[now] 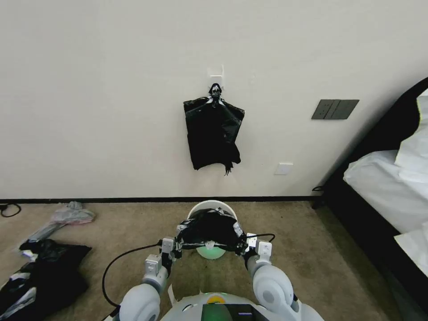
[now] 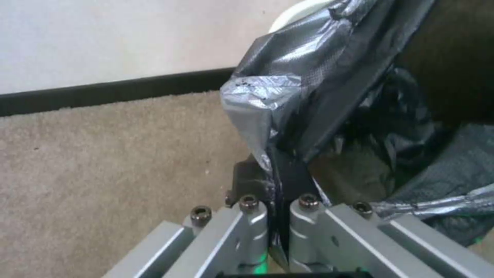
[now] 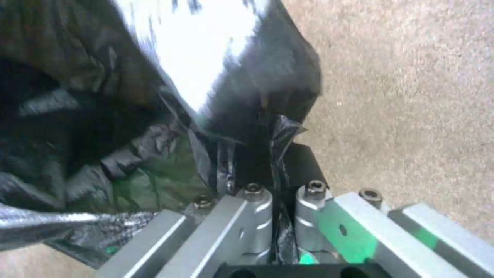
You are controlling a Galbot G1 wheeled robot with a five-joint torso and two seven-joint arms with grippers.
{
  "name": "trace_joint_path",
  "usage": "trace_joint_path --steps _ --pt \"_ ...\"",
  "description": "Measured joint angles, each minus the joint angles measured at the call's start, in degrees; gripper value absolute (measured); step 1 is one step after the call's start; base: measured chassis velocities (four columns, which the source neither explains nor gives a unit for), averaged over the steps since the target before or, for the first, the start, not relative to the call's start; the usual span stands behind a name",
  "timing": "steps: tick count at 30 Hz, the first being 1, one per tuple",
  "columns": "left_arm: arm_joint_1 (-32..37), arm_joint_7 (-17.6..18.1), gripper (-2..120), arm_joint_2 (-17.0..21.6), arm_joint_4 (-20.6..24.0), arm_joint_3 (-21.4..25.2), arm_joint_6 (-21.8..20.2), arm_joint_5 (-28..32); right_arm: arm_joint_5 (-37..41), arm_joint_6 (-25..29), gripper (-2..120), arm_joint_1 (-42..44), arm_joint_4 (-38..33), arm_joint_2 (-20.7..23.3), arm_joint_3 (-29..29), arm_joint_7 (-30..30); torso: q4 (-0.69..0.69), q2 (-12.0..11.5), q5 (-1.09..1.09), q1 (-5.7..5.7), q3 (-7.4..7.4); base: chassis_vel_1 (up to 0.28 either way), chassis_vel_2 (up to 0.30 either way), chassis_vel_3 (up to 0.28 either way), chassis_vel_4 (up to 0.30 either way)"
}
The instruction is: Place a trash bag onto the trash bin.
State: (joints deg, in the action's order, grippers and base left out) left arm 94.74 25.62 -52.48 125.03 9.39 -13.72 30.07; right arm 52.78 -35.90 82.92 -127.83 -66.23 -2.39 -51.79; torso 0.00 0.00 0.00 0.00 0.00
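While both of my arms are raised in front of the torso, what matters is how the mouth of the trash bag (image 1: pixel 208 229) sits over the trash bin (image 1: pixel 209 207): the bag's opening is stretched side to side between my two claws, and the bin stands just beyond and below that line, its cream rim showing past the far edge of the film and its lower wall showing under the near edge. The left gripper (image 1: pixel 171 247) is clenched on the bag's left hem; in the left wrist view the fingers (image 2: pixel 252 181) are pressed together with a fold of black film pinched between them, and the bag balloons away from the claw toward the bin's pale rim (image 2: pixel 293 15). The right gripper (image 1: pixel 249 245) is likewise clamped on the opposite hem, the film running straight down between its closed fingers (image 3: pixel 303 162), with the bag's dark inside opening away from it toward the other arm. So the long axis of the opening runs claw to claw, and the bin lies about midway between them, neither arm clearly nearer. I judge the far lip of the bag is already over or near the bin's back rim, while the near lip hangs on my side of the bin; whether film touches the rim I cannot tell.
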Motion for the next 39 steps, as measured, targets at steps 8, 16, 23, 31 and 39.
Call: trace_joint_path --steps 8,16,23,31,39 --pt "-0.62 -0.68 0 1.99 -0.99 -0.91 -0.85 -0.03 1.53 -2.94 0 -2.41 3.86 0.26 0.08 0.31 0.0 0.0 0.01 0.0 0.0 0.0 0.0 0.0 0.0" --pt "-5.31 -1.61 0 2.16 -5.96 -2.13 -0.67 0.17 1.83 -2.98 0 -6.36 7.6 -1.17 0.58 0.79 0.0 0.0 0.0 0.0 0.01 0.0 0.0 0.0 0.0" --pt "-10.36 -3.12 0 0.27 -10.81 -3.65 1.33 0.2 0.91 -2.3 0 -8.02 10.88 -1.72 0.92 2.62 0.0 0.0 0.01 0.0 0.01 0.0 0.0 0.0 0.0" --pt "-8.17 -3.14 18 0.13 -9.27 -2.83 2.25 0.18 -1.8 -0.82 19 -5.23 8.01 -0.27 0.88 4.71 0.0 0.0 0.01 0.0 0.0 0.0 0.0 0.0 0.0" --pt "-4.28 -1.73 47 1.37 -6.36 -0.06 2.27 -1.09 -2.78 -0.08 48 -1.19 3.19 1.78 0.37 4.8 0.0 0.0 0.01 0.0 0.0 0.0 0.0 0.0 0.0"
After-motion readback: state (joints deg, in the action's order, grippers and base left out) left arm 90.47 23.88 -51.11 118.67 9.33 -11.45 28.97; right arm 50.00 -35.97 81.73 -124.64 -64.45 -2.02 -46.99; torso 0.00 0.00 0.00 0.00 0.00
